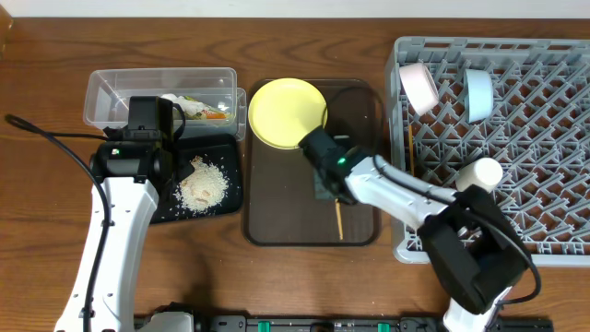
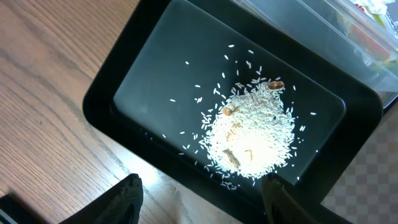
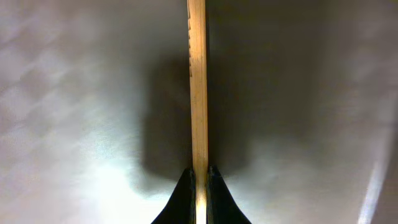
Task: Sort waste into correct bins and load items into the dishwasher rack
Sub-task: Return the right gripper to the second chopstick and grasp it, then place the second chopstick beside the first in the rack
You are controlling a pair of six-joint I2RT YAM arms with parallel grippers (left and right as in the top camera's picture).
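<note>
Closest to me, the right tool (image 3: 199, 193) is clenched on a single chopstick (image 3: 197, 74), its two tips pressed tight against the thin wood. From above, the part of the stick I can see juts toward the near edge of the brown tray (image 1: 277, 203). I cannot tell whether it has left the tray floor.

To its left, the left tool (image 2: 202, 205) hangs released, fingers spread with nothing between them, over the black tray (image 2: 99, 106), where the rice (image 2: 252, 140) lies heaped with stray grains around it.

Further back, the yellow plate (image 1: 286, 111) sits on the far end of the brown tray, close to the right arm. The wrapper scrap (image 1: 198, 109) lies inside the clear tub (image 1: 111, 97).

The rack (image 1: 535, 166) on the right holds a white bowl (image 1: 419, 88), a blue bowl (image 1: 477, 94) and a cup (image 1: 479, 172).

My worry is the stick. It is a narrow, smooth thing, and if the pinch sits off its middle it could swivel or slide out. Its free end might catch the tray rim or the rack wall on the way over. A careless swing could also nudge the plate.
</note>
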